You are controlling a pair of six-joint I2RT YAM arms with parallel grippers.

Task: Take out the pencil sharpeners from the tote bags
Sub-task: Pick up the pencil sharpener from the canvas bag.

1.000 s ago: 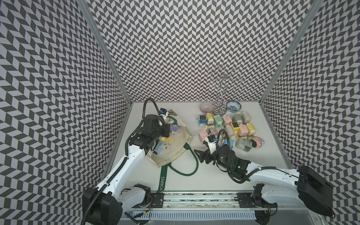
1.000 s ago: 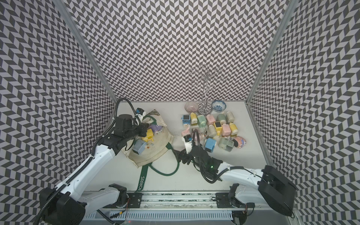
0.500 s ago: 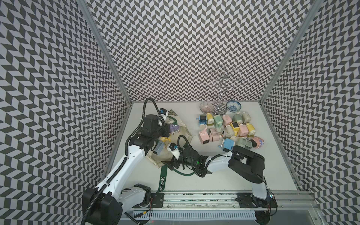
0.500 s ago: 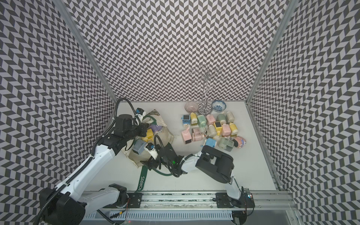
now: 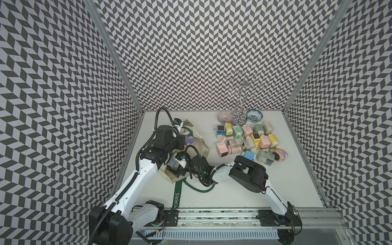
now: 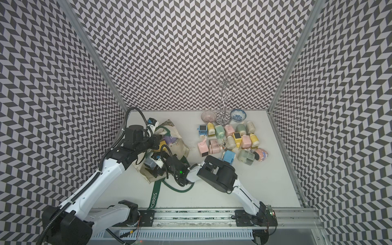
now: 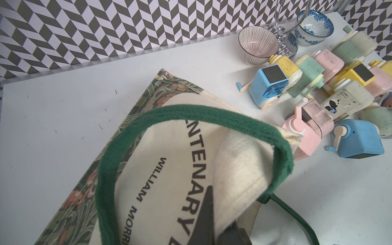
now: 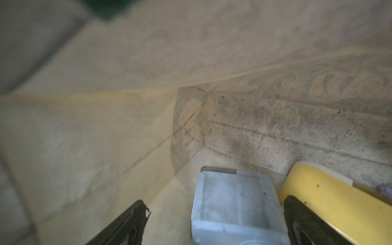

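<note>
Your left tool [image 7: 216, 212] is clamped on the cream rim of the tote bag [image 5: 202, 148], which lies at 9 o'clock on the counter [image 5: 233, 201]. Your right tool [image 8: 216, 201] is inside that bag. Its jaws stand wide apart on either side of a pale blue pencil sharpener [image 8: 235, 207], with a yellow sharpener [image 8: 331, 191] just beside it. The loose sharpeners [image 5: 250, 137] crowd the counter at 1 o'clock.
</note>
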